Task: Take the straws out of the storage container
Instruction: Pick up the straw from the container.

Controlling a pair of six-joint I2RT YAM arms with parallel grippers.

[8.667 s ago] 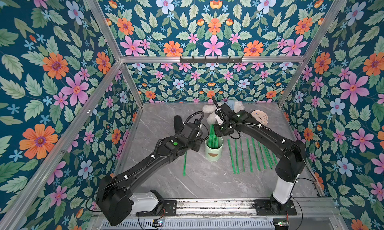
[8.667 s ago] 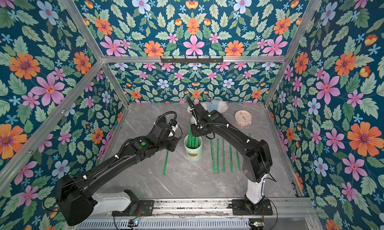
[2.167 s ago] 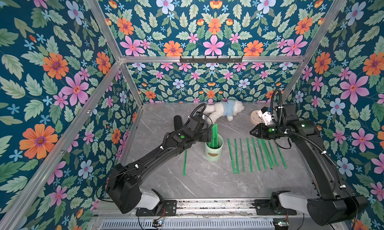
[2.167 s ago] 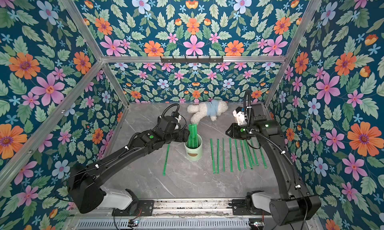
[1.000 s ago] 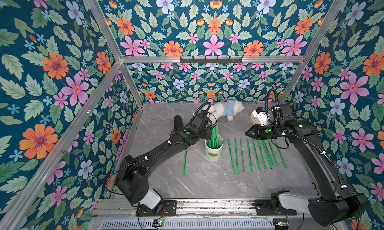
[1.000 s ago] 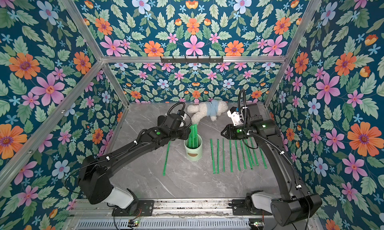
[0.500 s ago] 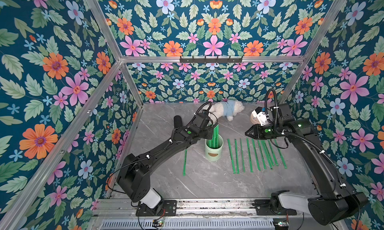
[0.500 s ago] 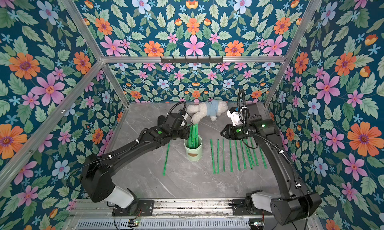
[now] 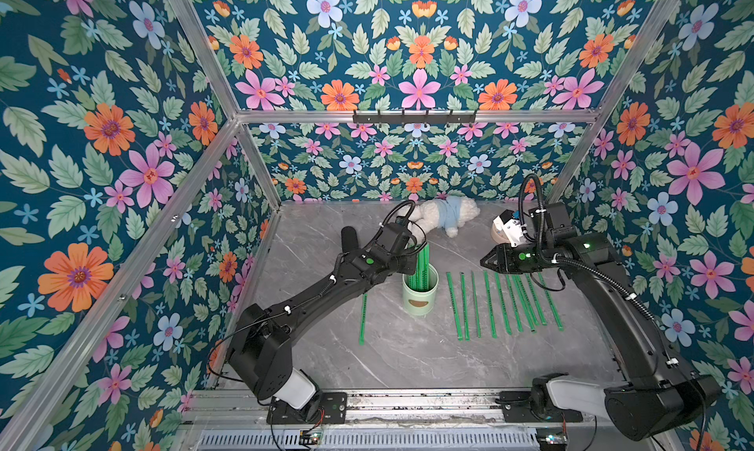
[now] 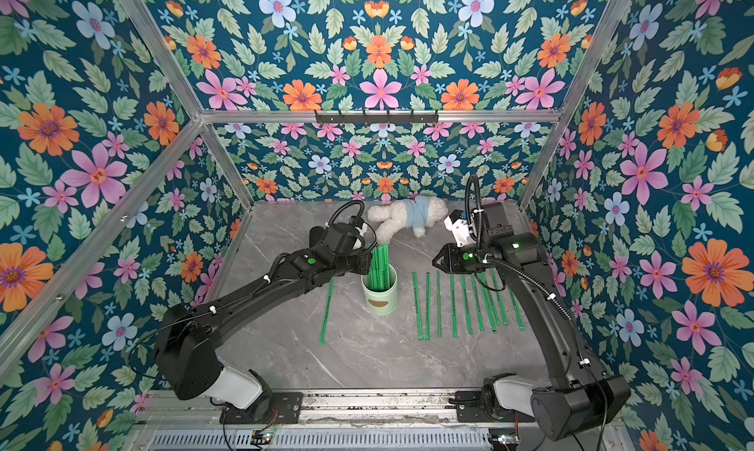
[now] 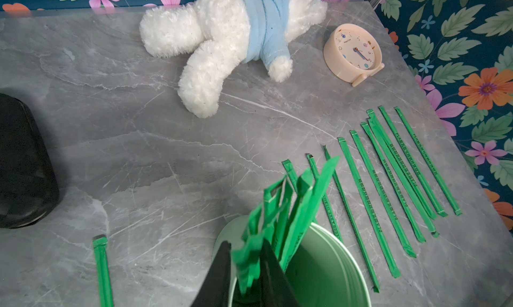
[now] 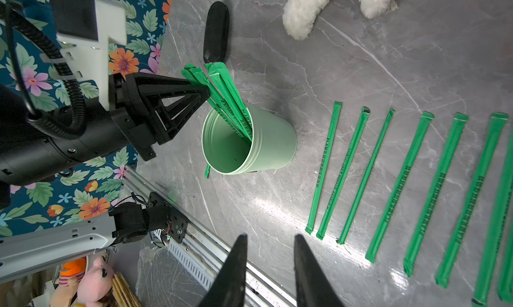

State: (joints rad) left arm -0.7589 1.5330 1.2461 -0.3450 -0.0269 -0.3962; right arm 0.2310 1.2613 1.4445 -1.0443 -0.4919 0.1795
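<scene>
Between the part-open fingers of the left gripper (image 11: 245,266), straw tops not yet pinched at the storage container (image 12: 274,144), right gripper (image 12: 268,264) parted, empty, near loose straws (image 9: 506,302) on grey marble tabletop (image 9: 408,359), floral walls (image 9: 122,143) around.

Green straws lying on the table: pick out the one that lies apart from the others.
The lone bright green straw by the black left arm; all the others lie in a row on the other side of the pale mint-green cup.
</scene>
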